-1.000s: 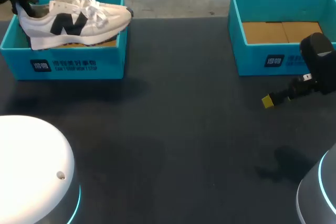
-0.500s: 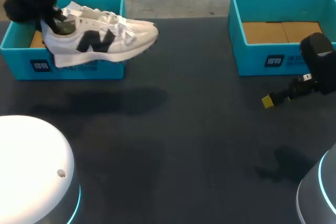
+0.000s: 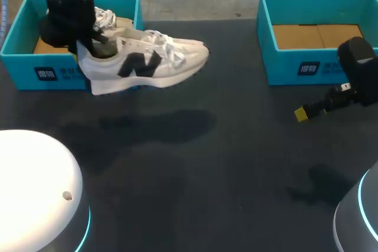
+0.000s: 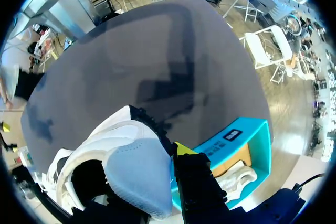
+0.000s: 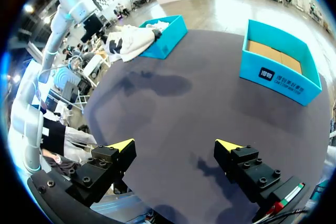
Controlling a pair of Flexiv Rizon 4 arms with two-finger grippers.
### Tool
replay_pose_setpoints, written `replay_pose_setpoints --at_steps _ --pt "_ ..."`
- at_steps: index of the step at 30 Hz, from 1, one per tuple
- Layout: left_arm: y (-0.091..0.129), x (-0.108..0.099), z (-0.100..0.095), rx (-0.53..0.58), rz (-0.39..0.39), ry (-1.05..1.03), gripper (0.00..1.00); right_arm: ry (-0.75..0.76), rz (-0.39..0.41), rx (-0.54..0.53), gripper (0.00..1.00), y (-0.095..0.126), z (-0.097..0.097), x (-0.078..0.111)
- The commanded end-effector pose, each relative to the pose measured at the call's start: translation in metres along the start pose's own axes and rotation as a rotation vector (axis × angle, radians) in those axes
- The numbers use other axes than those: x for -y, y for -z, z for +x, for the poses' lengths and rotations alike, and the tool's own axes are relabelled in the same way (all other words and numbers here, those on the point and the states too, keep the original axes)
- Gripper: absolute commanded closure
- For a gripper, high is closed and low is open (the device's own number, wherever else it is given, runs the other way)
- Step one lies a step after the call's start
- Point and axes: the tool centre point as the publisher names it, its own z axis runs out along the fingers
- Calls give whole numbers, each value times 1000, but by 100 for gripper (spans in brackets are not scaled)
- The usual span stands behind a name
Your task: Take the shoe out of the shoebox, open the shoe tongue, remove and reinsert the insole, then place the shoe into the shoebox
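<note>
Two teal shoeboxes stand on the dark counter point(image 3: 207, 175), well apart at its far edge; two white shoes show, and two arms, one from each side.

The left fingers point(image 3: 88, 44) hold the sneaker point(image 3: 144, 63) by its heel collar; the left wrist view shows one yellow tip pressed against the outside of the heel, while the other finger is hidden by the shoe; the sneaker, white with a black mark on its side, hangs clear of the counter, sole down and toe pointing toward the right side, just in front of the left shoebox point(image 3: 59, 75), its heel overlapping that box's front wall in the head view; its shadow point(image 3: 159, 127) lies on the counter below it.

Inside the left shoebox a second white shoe point(image 3: 106, 19) shows only in part, laces and a strip of upper; the left arm's black wrist covers the rest of it and much of the box's cardboard floor.

The right shoebox point(image 3: 307, 68) shows only its brown cardboard floor; the right fingers point(image 3: 301, 113) hover high over the counter just in front of it, spread wide with only bare counter between them, as the right wrist view shows; both boxes lie ahead of them across the counter; the right arm's dark wrist overlaps the near right corner of that box in the head view.
</note>
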Motion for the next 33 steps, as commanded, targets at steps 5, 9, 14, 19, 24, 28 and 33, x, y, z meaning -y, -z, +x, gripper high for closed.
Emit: replay_pose_setpoints --at_steps 5,9,14,19,24,28,33 --pt "7 11 -44 -33 -11 0 100 -1 -3 1 0 0 0 2" --pt "10 11 -63 -33 -11 -2 100 -1 -3 1 0 0 0 2" --pt "10 6 -80 -36 -13 -9 100 -1 -3 1 0 0 0 2" --pt "7 3 -93 -40 -10 -10 100 -1 -3 1 0 0 0 2" --pt "-1 -2 -101 -35 -24 -16 100 -1 -3 1 0 0 0 2" --pt "-17 -6 -108 -51 -67 -37 100 -1 -3 1 0 0 0 2" --pt "-39 -12 -114 -37 -77 -78 100 -1 -3 1 0 0 0 2"
